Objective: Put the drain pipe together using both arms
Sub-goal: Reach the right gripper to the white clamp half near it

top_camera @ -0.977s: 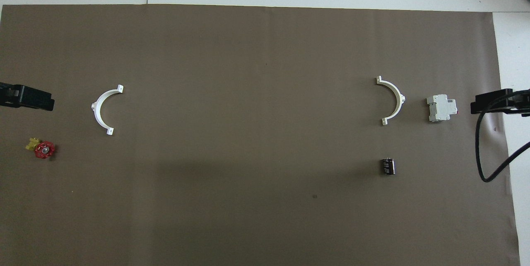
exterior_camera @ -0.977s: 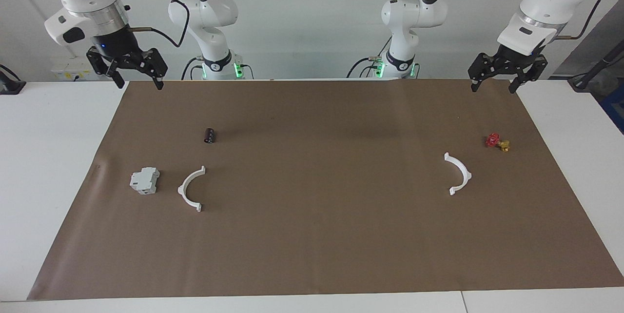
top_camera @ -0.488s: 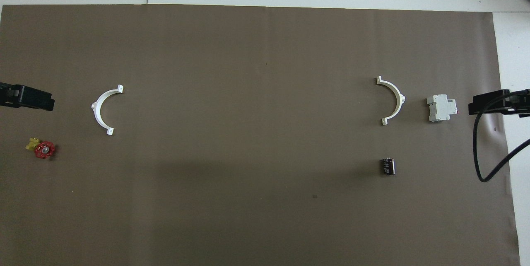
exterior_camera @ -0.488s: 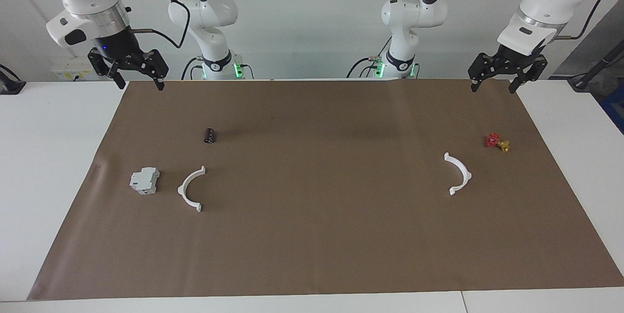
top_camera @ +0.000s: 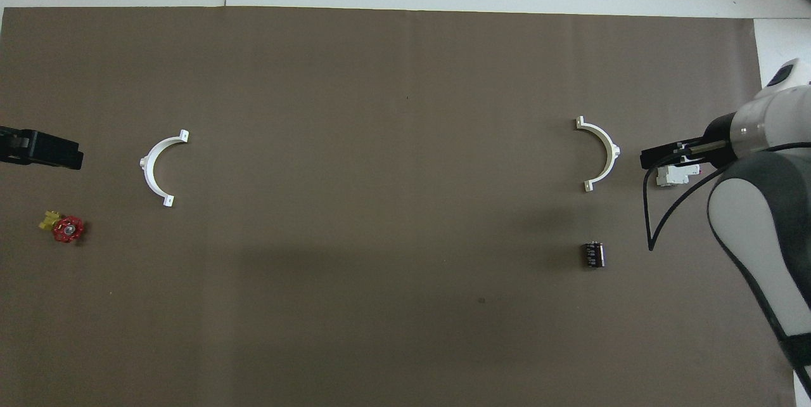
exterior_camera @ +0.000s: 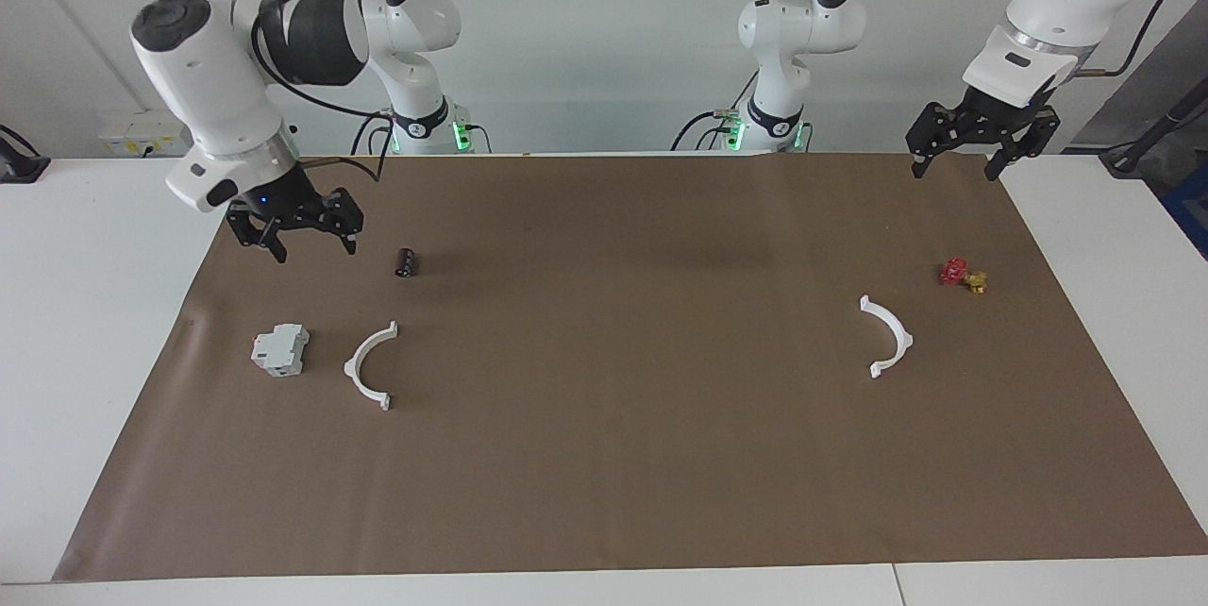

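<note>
The drain pipe lies in two white half-rings flat on the brown mat. One half-ring (exterior_camera: 351,366) (top_camera: 611,150) rests toward the right arm's end, beside a grey-white block. The second half-ring (exterior_camera: 906,337) (top_camera: 147,166) rests toward the left arm's end. My right gripper (exterior_camera: 316,252) (top_camera: 662,156) hangs open in the air over the mat, above the block and close to the first half-ring, holding nothing. My left gripper (exterior_camera: 953,174) (top_camera: 38,148) waits open and raised over the mat's edge at its own end.
The grey-white block (exterior_camera: 280,348) (top_camera: 673,175) shows only partly under the right gripper in the overhead view. A small dark cylinder (exterior_camera: 406,261) (top_camera: 593,253) lies nearer to the robots than the first half-ring. A red and yellow valve (exterior_camera: 961,274) (top_camera: 65,228) lies near the second.
The right arm has swung down and in over the mat, bringing its gripper above the block. The left arm and both half-rings have not moved.
</note>
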